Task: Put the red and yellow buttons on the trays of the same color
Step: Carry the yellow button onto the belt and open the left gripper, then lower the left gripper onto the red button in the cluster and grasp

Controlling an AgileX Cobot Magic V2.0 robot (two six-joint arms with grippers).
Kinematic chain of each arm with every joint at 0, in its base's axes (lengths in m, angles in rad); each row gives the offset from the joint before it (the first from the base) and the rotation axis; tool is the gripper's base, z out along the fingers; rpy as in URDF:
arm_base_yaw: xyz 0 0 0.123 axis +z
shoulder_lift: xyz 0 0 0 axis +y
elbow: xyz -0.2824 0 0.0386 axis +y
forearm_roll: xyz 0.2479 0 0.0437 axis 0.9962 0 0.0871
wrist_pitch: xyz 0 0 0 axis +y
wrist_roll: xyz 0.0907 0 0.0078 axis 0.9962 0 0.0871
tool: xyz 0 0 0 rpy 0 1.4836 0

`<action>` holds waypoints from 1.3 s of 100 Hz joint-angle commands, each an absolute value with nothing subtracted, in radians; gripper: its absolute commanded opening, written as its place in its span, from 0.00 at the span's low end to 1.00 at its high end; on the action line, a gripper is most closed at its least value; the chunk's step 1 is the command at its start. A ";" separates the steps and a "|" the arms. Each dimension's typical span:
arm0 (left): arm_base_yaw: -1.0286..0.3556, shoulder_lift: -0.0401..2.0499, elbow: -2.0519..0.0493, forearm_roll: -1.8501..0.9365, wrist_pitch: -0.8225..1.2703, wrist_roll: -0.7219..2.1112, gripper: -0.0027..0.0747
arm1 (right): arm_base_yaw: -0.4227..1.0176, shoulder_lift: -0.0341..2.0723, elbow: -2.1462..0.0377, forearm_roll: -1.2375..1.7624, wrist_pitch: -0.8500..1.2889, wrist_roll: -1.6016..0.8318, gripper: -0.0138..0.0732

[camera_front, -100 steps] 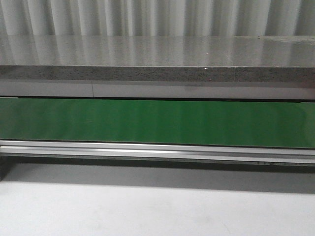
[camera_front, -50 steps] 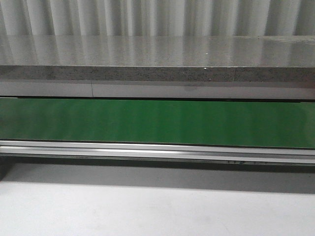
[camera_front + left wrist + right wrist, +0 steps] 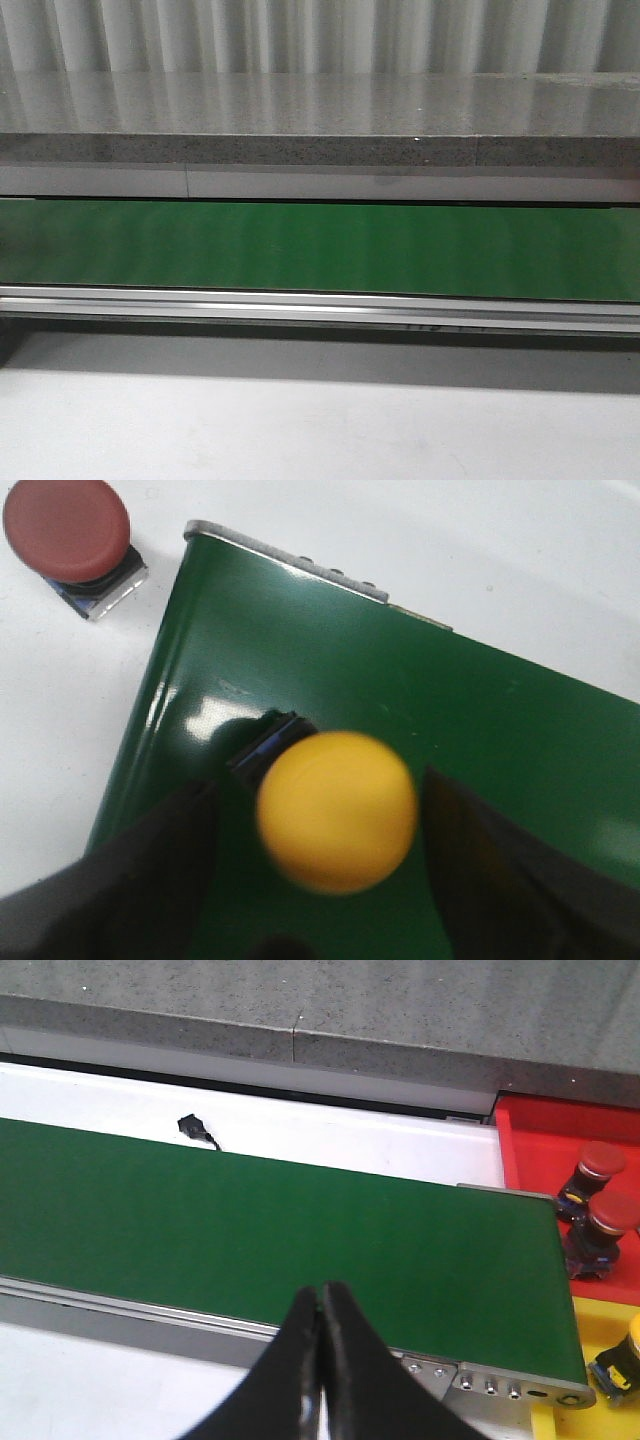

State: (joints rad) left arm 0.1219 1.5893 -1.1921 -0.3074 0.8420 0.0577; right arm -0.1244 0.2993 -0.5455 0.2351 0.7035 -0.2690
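My left claw point(image 3: 335, 880) is spread wide around a yellow button point(image 3: 336, 810) on the green belt point(image 3: 520, 740); a red button point(image 3: 67, 530) lies on the white surface point(image 3: 60, 730) beside it. My right claw point(image 3: 321, 1350) is pinched together, empty. The front view looks unchanged.

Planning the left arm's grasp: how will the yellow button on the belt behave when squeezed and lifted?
The yellow button probably slips: its domed cap looks matte. It seems top-heavy, a wide cap over a narrower dark base, so a nudge may tip it. It looks rigid, unlikely to deform.
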 commanded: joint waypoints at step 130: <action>0.327 1.930 -1.554 -0.386 0.918 -0.059 0.77 | -0.125 0.306 -0.570 0.238 0.634 -0.277 0.08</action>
State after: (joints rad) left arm 0.3241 1.9560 -1.5126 -0.3542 0.9259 -0.0266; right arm -0.1244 0.2993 -0.5455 0.2351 0.7035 -0.2690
